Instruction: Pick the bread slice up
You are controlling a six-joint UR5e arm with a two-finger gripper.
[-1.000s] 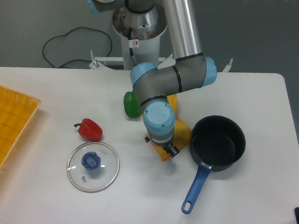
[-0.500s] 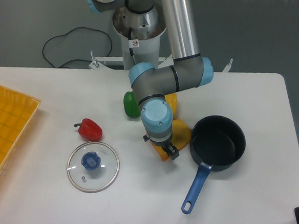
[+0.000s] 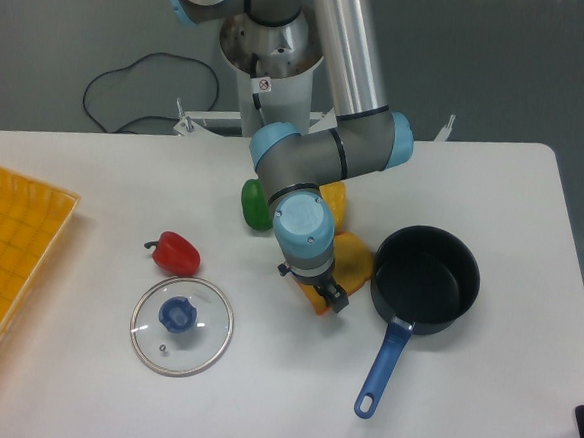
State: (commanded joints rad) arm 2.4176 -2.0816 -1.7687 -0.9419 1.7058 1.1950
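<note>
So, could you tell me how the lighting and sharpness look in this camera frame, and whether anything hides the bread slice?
In the fixed camera view the light is even and soft, with faint shadows under the pot; the glass lid shows only mild glare; focus is sharp throughout; the wrist covers much of the bread slice, and the gripper hides its own finger state.

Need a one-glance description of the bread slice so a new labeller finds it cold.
Start at the dark saucepan with the blue handle, right of centre on the white table. Directly left of it, under the arm's gripper, lies the bread slice. It is flat and yellow-orange with a darker crust edge, unlike the upright yellow pepper behind it.
</note>
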